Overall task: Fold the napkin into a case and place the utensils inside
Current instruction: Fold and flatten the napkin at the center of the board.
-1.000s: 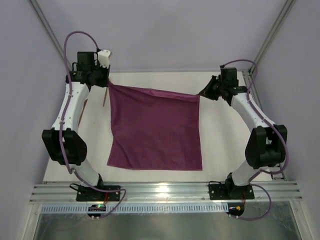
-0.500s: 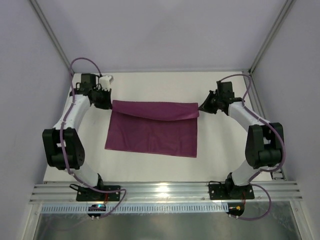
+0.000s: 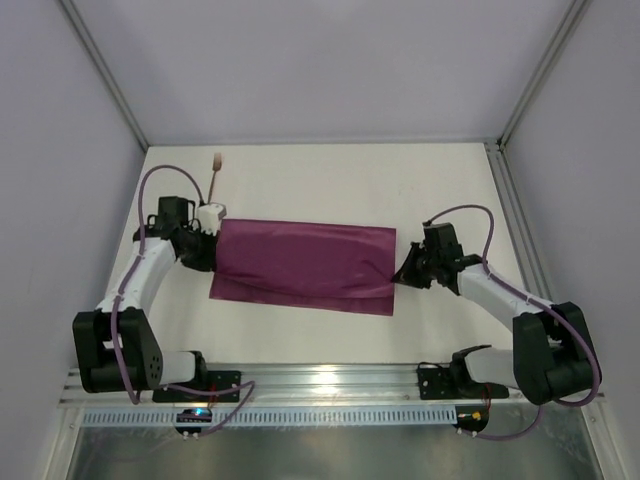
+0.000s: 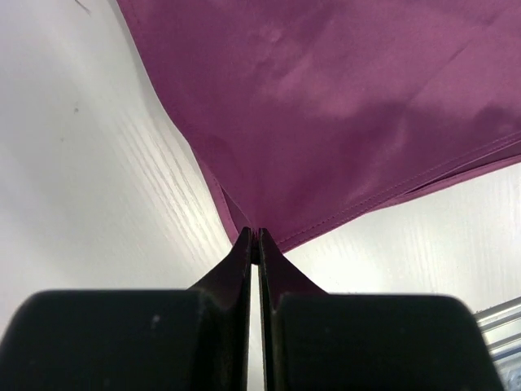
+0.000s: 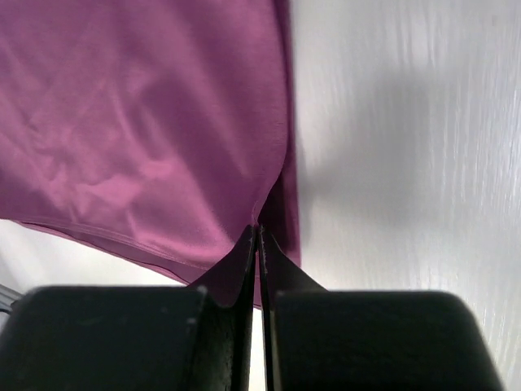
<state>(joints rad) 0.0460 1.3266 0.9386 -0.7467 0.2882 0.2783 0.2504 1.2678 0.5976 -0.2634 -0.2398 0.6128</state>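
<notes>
On the white table [image 3: 330, 185] the napkin [image 3: 305, 265] is lying folded into a wide band. The left gripper [image 3: 214, 254] and the right gripper [image 3: 398, 274] are each pinching one end, fingers closed tightly on cloth. A wooden fork [image 3: 215, 172] is lying behind, its handle end close to the napkin's back left corner.
</notes>
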